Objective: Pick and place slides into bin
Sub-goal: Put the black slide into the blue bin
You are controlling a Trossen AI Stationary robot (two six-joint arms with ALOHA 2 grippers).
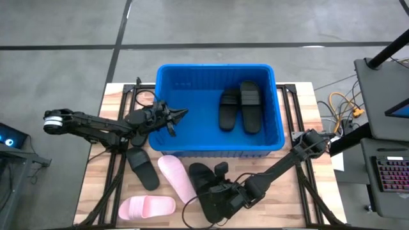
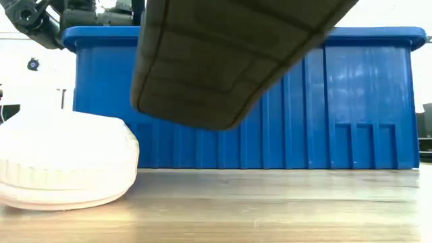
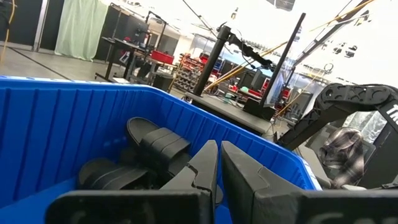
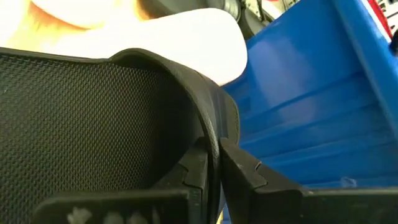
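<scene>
Glossy ribbed plastic bin (image 1: 192, 76); matt rubbery black slides (image 1: 240, 105), one strap's lining (image 4: 74, 118) woven mesh; pale wood-grain tabletop (image 2: 270, 209).

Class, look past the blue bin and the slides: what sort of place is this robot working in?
Probably a robotics lab or workshop. Beyond the bin stand metal racks of equipment, loose cables run off the table, and a keyboard sits beside it.

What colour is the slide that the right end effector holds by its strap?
Black. The held slide, pinched by the right end effector, shows best in the right wrist view.
</scene>
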